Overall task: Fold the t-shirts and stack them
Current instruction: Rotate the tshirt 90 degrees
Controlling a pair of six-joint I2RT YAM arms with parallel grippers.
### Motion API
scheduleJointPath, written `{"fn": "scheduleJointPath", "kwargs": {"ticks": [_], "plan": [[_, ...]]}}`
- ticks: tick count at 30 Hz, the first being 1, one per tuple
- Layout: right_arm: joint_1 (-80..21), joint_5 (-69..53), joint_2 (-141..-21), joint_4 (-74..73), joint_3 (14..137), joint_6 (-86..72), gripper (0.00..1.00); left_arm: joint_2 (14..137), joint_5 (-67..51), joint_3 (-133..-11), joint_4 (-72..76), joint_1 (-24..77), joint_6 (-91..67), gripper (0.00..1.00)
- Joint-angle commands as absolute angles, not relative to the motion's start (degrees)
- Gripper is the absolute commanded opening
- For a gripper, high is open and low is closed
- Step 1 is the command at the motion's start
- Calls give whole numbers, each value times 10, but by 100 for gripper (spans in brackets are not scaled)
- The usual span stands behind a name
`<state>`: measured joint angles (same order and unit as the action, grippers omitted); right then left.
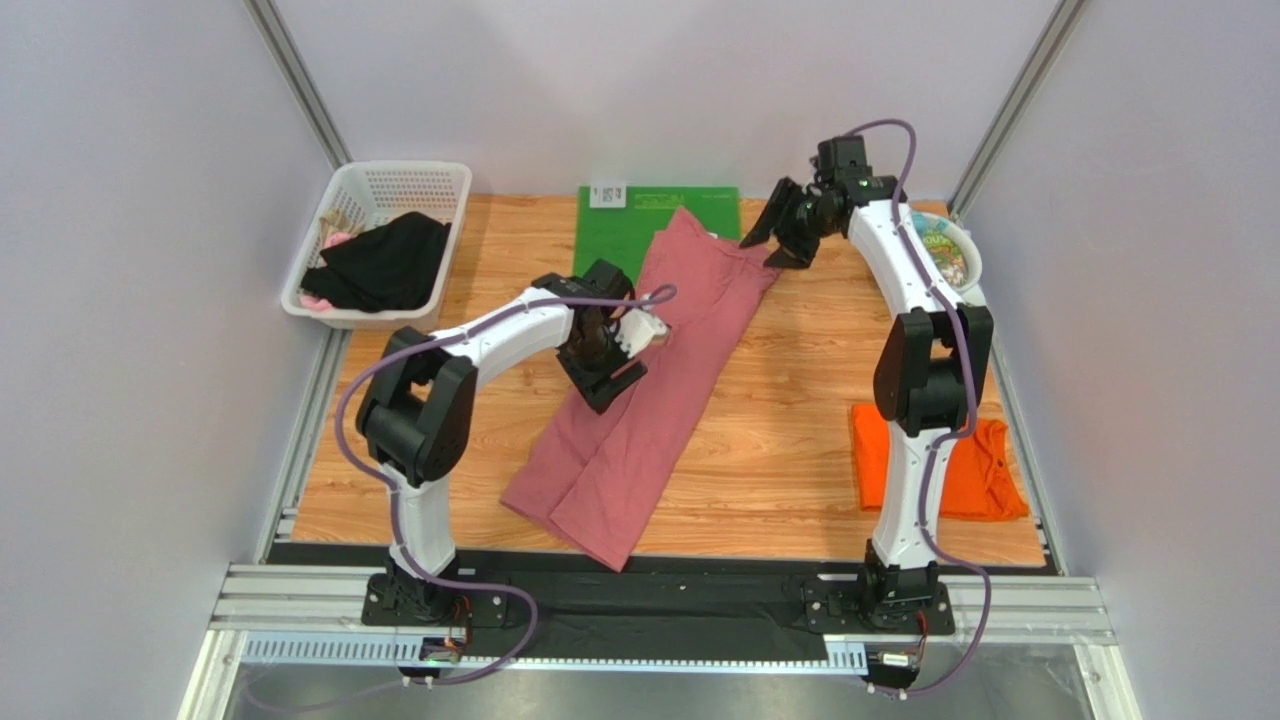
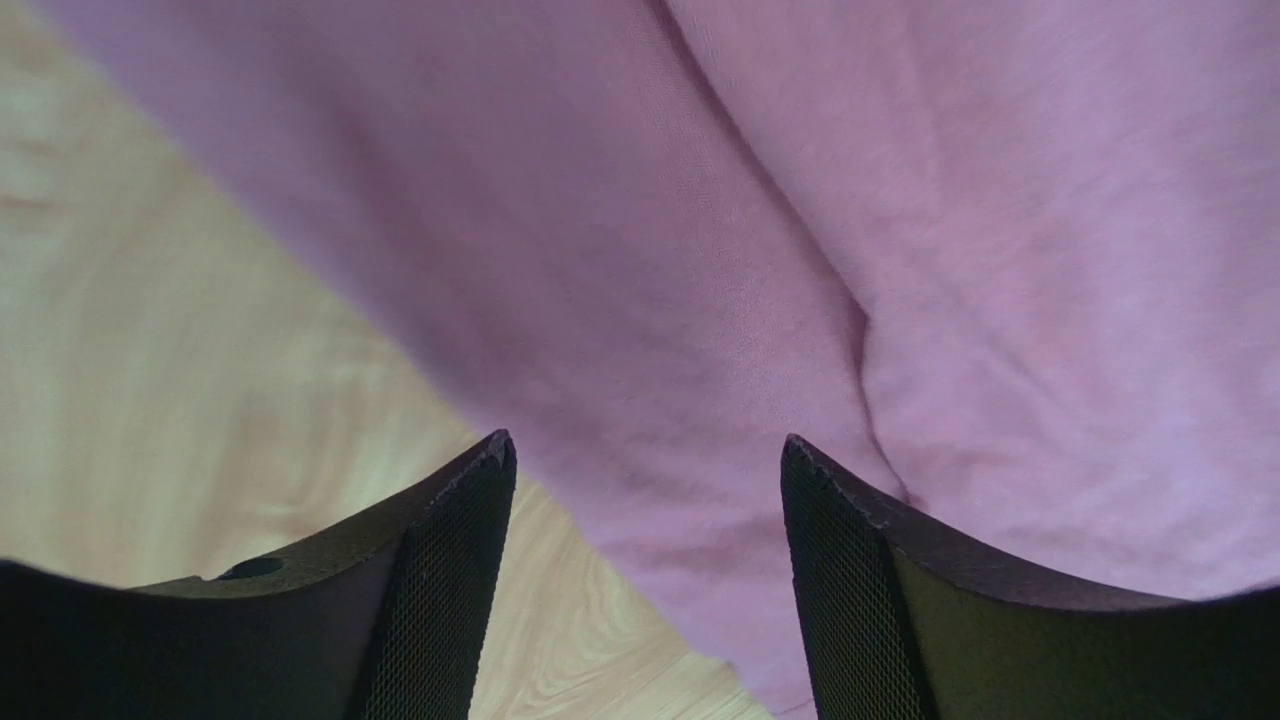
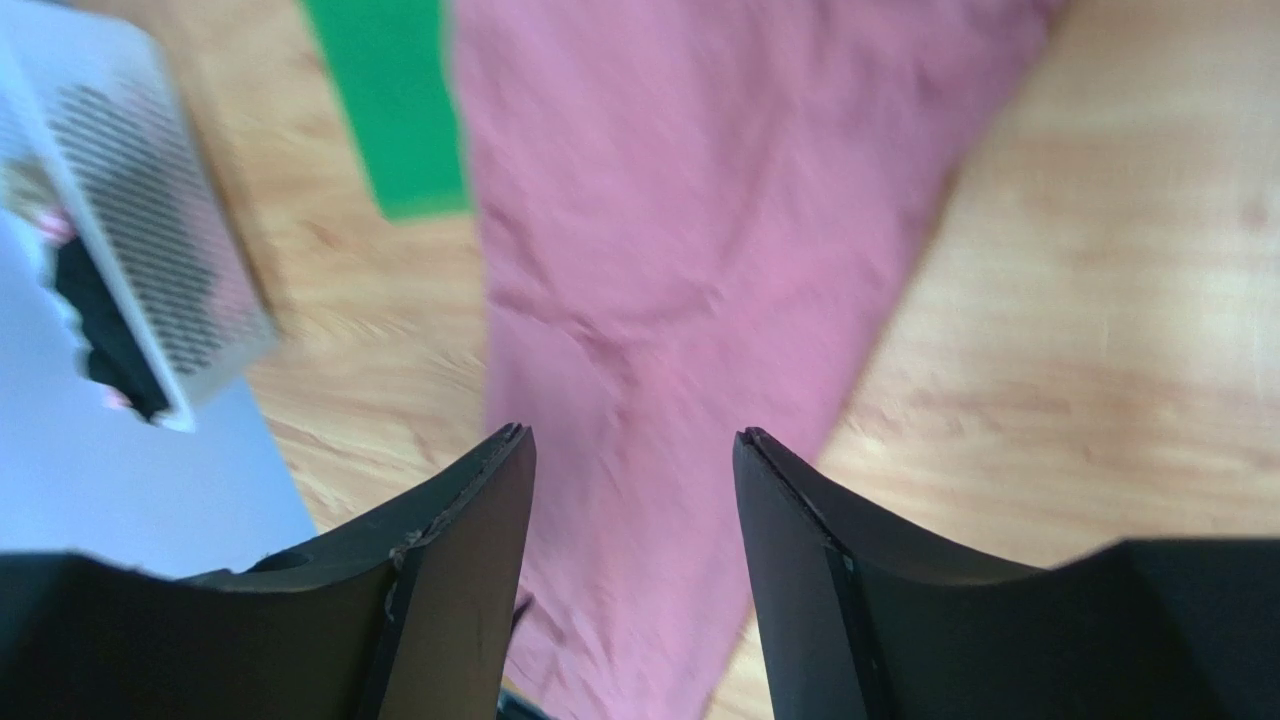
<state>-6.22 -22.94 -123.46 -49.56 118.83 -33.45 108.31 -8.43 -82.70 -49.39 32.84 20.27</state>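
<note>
The left claw (image 2: 646, 458) and right claw (image 3: 631, 438) gape empty. Beneath the left, the dusty-pink cloth t-shirt (image 1: 646, 405) looks half-folded; the orange cloth t-shirt (image 1: 984, 473) lies unstacked.

two claws, the left claw (image 2: 646, 450) and the right claw (image 3: 631, 435). two t-shirts: one pink t-shirt (image 1: 661, 390) under the left claw, one orange t-shirt (image 1: 995, 468) under the right arm. one green mat (image 1: 624, 225) just left of the right claw. one white basket (image 1: 394, 183) well left of the left claw, with one black garment (image 1: 383, 263) inside. one patterned bowl (image 1: 956, 252) right of the right claw.
</note>
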Motion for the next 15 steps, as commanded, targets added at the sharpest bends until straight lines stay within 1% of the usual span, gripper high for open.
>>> {"fn": "scheduleJointPath", "kwargs": {"ticks": [1,6,8,11,15], "plan": [[-107,-210,-1229,-523,1088,-301,57,1092,-58,-788,-481,328,228,71],[-158,-184,-1244,-542,1066,-283,56,1060,-14,-727,-481,328,251,71],[-161,-180,-1252,-545,1069,-289,56,1038,-9,-710,-482,328,260,71],[-159,-171,-1287,-556,1092,-294,55,1013,-6,-682,-483,328,265,71],[-157,-156,-1339,-585,1162,-296,54,998,-21,-675,-497,328,264,71]]}}
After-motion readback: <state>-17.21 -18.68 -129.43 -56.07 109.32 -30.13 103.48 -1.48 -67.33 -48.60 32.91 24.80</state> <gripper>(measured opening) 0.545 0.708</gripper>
